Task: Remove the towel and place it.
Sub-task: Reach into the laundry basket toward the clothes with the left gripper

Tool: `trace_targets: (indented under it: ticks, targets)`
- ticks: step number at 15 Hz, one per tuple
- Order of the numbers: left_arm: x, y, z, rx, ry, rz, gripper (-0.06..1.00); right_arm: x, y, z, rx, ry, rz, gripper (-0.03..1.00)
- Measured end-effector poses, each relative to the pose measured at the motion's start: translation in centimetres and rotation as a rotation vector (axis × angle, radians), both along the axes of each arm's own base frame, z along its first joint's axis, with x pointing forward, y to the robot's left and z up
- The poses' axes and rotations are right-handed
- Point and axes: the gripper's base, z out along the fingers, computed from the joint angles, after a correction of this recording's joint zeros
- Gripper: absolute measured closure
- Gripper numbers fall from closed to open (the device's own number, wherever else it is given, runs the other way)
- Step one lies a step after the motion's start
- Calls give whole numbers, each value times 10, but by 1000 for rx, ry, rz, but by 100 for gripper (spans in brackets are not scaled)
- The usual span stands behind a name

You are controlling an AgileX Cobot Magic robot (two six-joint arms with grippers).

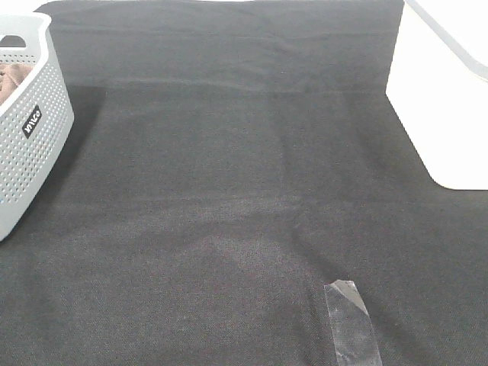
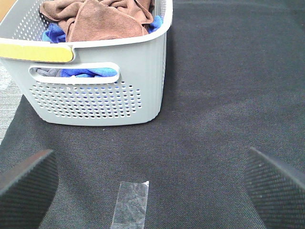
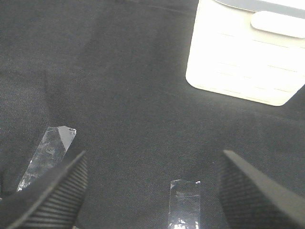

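Note:
The brown towel [image 2: 95, 19] lies crumpled on top of the pile inside a grey perforated basket [image 2: 95, 100]. In the exterior high view only a brown corner of the towel [image 1: 9, 80] shows, inside the basket [image 1: 30, 145] at the far left edge. My left gripper [image 2: 148, 157] hovers over the black cloth just in front of the basket, open wide with nothing between its fingers. My right gripper [image 3: 153, 157] is also open and empty above the cloth. Neither gripper appears in the exterior high view.
Blue cloth [image 2: 55, 33] sits under the towel in the basket. A white bin [image 1: 450, 99] stands at the right edge, also seen as a white bin [image 3: 243, 57] ahead of my right gripper. Clear tape strips [image 1: 351, 320] [image 2: 131, 202] [image 3: 47, 152] stick to the black table cloth [image 1: 229, 191].

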Motion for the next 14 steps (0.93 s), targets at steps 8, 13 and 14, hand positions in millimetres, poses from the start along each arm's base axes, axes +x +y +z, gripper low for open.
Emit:
trace_targets:
  ticks: [8, 13, 14]
  targets:
    - [0, 0, 0, 0, 0, 0, -5, 0, 0, 0, 0, 0, 0, 24]
    - [0, 0, 0, 0, 0, 0, -5, 0, 0, 0, 0, 0, 0, 24]
    - [0, 0, 0, 0, 0, 0, -5, 0, 0, 0, 0, 0, 0, 24]
